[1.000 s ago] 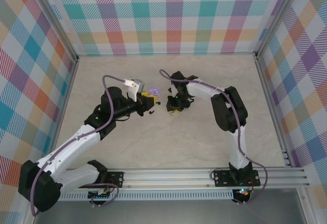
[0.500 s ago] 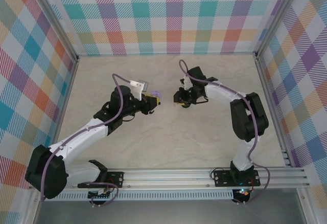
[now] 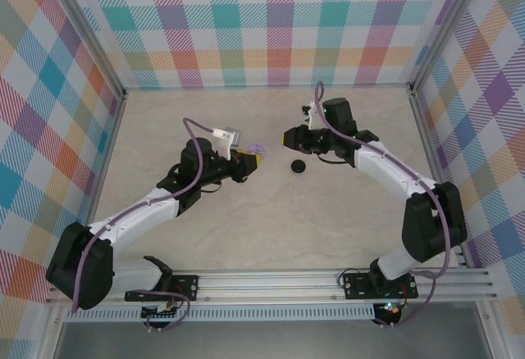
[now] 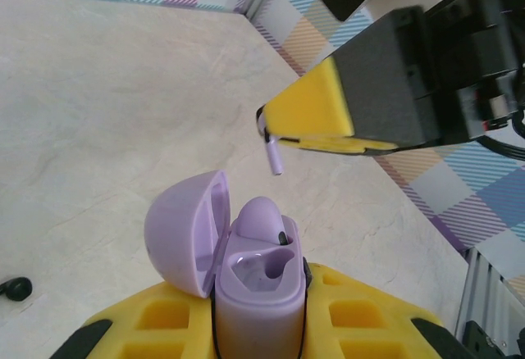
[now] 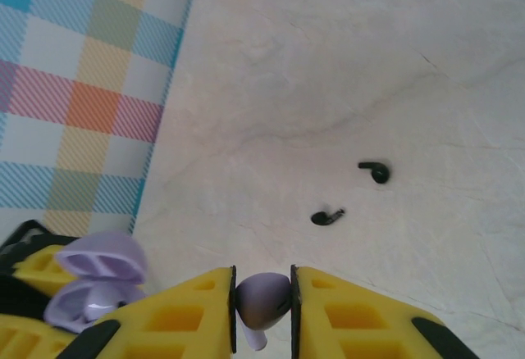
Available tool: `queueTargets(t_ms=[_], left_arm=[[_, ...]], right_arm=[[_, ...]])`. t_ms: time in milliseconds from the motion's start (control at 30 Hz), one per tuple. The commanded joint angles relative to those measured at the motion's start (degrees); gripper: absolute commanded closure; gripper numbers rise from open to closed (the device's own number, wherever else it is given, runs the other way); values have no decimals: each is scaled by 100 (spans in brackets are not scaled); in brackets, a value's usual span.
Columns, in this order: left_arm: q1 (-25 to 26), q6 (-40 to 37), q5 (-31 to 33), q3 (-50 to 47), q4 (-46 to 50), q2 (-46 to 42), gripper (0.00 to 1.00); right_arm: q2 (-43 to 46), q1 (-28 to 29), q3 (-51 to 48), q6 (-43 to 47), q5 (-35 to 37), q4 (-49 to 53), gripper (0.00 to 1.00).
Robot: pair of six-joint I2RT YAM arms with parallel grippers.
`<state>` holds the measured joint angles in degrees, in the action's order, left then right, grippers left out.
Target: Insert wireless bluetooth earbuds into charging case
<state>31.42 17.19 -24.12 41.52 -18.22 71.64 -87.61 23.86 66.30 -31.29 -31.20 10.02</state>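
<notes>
Marbled tabletop, plaid walls around it. From the top view I see my left gripper clamped on the open lilac case. The right gripper is just right of that case and apart from it. A black case lies on the table, right of the lilac case and nearer the arm bases.

On the left wrist view the lilac case stands upright, lid swung left, a lilac earbud seated inside. Above and right of it, the right gripper pinches a second lilac earbud, stem down, clear of the case. One black earbud lies far left of the case.

On the right wrist view those jaws are closed on that earbud, just right of the case. Two black earbuds lie loose, well right of it.
</notes>
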Motion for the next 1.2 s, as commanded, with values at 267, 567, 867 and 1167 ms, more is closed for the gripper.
queueTargets(t_ms=[267,567,867,1167], left_arm=[[92,42,-623,-148,-1194,-31,81],[222,-11,-853,-65,-1519,-100,80],[364,-23,-964,99,-1476,-157,80],[391,-31,-1006,129,-1411,-275,80]], right_arm=[[1070,44,-218,44,-582,-823,75],[1474,349,-193,271,-606,-1046,74],[1378,731,46,659,-326,-798,74],[1287,885,155,914,-89,-535,74]])
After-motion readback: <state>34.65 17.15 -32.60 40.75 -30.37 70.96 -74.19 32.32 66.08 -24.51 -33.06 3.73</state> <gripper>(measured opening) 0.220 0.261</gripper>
